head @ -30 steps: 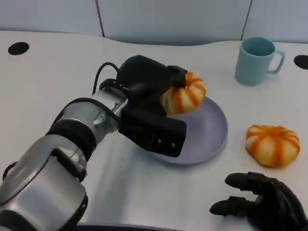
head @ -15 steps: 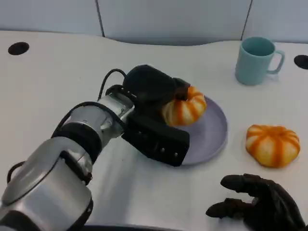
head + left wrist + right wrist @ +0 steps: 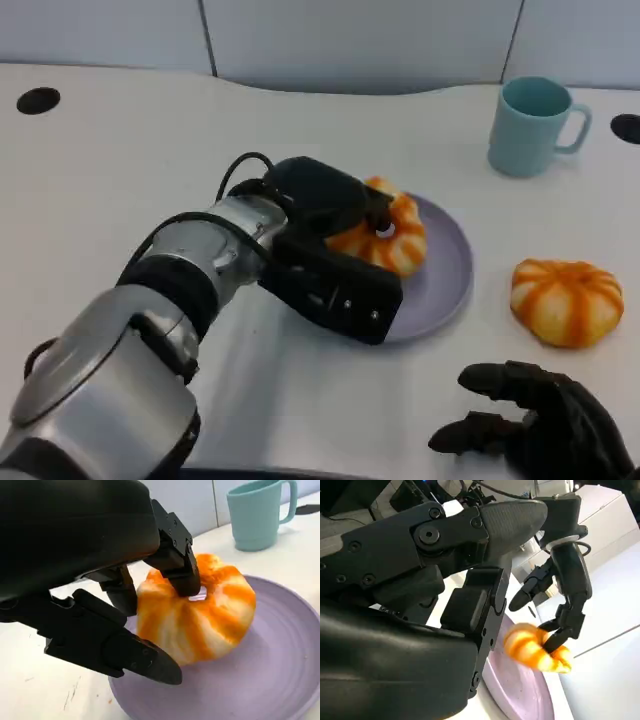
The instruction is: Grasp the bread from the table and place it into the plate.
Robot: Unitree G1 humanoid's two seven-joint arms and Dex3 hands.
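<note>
My left hand (image 3: pixel 318 198) is letting go of an orange-and-white striped bread (image 3: pixel 386 236) on the purple plate (image 3: pixel 447 268). In the left wrist view the bread (image 3: pixel 200 615) sits tilted with its lower edge down on the plate (image 3: pixel 280 675), and black fingers (image 3: pixel 176 565) are opening, one in its hole from above and one at its side. The right wrist view shows that left hand (image 3: pixel 566 575) open at the bread (image 3: pixel 535 649) by the plate (image 3: pixel 520 692). A second striped bread (image 3: pixel 566 301) lies on the table to the right of the plate. My right hand (image 3: pixel 540 425) hovers near the front edge, fingers apart and holding nothing.
A teal mug (image 3: pixel 533 125) stands at the back right, beyond the plate, and the left wrist view has it too, the mug (image 3: pixel 257 512). Dark round holes (image 3: pixel 38 100) sit in the white tabletop at the far left and far right.
My left hand has lowered the bread from above the plate's rim down onto the plate. The right hand has barely shifted.
</note>
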